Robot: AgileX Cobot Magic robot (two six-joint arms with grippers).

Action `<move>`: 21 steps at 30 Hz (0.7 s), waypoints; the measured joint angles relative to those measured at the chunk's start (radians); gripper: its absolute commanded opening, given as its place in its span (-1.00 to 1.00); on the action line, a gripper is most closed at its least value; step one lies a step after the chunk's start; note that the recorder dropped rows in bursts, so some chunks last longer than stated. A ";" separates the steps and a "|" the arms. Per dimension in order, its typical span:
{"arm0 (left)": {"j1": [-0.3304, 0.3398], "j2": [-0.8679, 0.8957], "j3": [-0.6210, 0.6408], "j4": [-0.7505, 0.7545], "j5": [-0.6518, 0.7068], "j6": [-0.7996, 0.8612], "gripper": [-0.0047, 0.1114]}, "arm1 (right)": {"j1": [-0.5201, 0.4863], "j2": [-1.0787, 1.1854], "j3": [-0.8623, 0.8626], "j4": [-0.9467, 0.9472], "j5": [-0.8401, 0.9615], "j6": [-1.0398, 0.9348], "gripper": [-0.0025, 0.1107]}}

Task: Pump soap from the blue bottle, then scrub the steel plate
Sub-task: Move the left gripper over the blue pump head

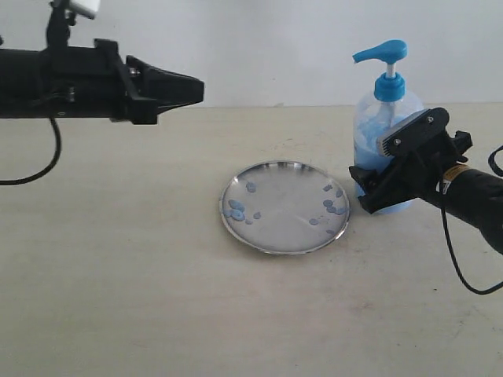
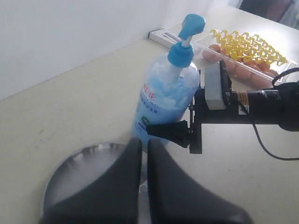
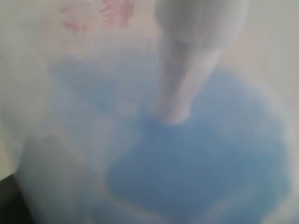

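The blue bottle (image 1: 371, 126) stands upright at the right, just beyond the steel plate (image 1: 283, 196). Light blue soap fills the bottle's lower part, and soap blobs (image 1: 236, 209) dot the plate's left and right sides. My right gripper (image 1: 389, 162) is shut on the bottle's lower body; one black finger (image 2: 170, 131) crosses its front and the other is hidden behind. A grey wrist camera (image 2: 214, 86) sits on this gripper. The bottle (image 3: 187, 163) fills the blurred right wrist view. My left gripper (image 1: 198, 86) hangs high at the left, shut and empty, its tips (image 2: 145, 142) above the plate (image 2: 79, 168).
A clear tray (image 2: 243, 51) with brown eggs and yellow spiral pieces lies behind the bottle, next to a flat white box (image 2: 163, 35) at the wall. Black cables hang from both arms. The tabletop (image 1: 118, 298) is pale beige.
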 measured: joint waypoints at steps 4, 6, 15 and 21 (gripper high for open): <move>-0.085 0.073 -0.106 0.000 -0.042 0.070 -0.84 | 0.000 0.000 0.000 -0.011 0.005 0.000 -0.96; -0.124 0.103 -0.167 -0.003 -0.049 0.094 -0.84 | 0.000 -0.001 0.000 -0.018 0.006 0.000 -0.96; -0.226 0.184 -0.365 -0.007 -0.073 0.112 -0.84 | 0.000 -0.002 0.000 -0.045 0.010 0.000 -0.96; -0.274 0.262 -0.471 -0.007 -0.089 0.114 -0.84 | 0.000 -0.002 0.000 -0.053 0.012 0.008 -0.96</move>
